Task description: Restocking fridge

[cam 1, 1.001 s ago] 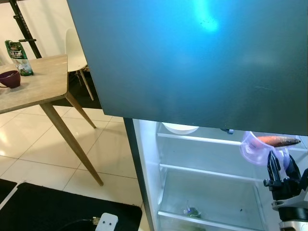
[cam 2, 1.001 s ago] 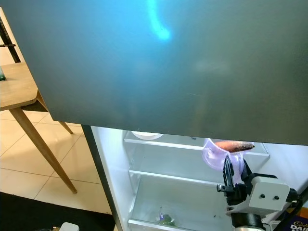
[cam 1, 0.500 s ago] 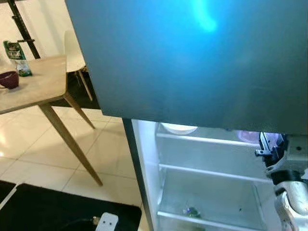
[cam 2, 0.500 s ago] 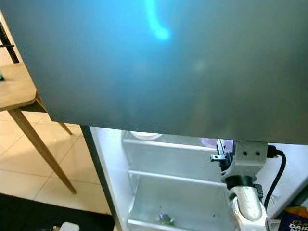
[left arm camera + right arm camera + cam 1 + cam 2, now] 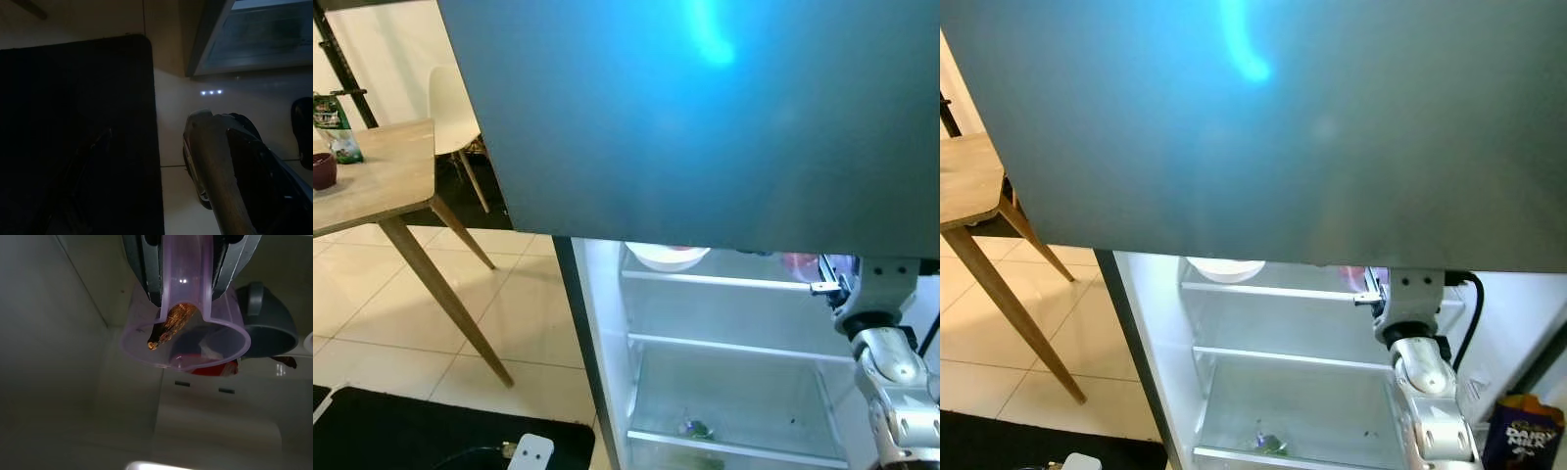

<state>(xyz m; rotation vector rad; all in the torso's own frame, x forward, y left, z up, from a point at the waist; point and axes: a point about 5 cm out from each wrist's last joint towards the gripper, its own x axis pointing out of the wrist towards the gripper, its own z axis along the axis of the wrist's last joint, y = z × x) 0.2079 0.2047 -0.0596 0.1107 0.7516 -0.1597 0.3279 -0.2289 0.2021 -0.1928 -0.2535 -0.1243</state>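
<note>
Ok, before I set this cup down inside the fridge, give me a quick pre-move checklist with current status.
1. Right hand shut on the purple cup: ok.
2. Carrot inside the cup: ok.
3. Fridge open and lit: ok.
4. Cup past the door edge, over the upper shelf: ok by the head views.
5. Free landing spot: cannot tell; a dark bowl and a red item sit just beyond the cup.
6. Left hand hangs low over the floor, out of the way: ok.
</note>
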